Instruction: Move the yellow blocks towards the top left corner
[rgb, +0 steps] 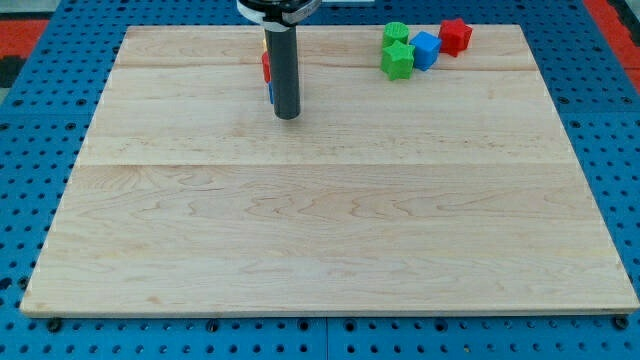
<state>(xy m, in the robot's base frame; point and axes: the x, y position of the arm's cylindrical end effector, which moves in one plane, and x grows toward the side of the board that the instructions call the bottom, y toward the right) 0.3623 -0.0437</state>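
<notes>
My rod comes down from the view's top, and my tip (287, 116) rests on the wooden board (320, 230) in its upper left-centre part. Blocks are mostly hidden behind the rod; only thin slivers show along its left edge. These are a yellow block (264, 44), a red one (265, 68) below it and a blue one (270, 95) lowest. Their shapes cannot be made out. My tip is just below and right of the blue sliver. No other yellow block shows.
A cluster sits near the board's top edge at the right: two green blocks (397, 60), one (396, 34) behind the other, a blue block (426, 50) and a red block (455, 36). A blue pegboard (30, 150) surrounds the board.
</notes>
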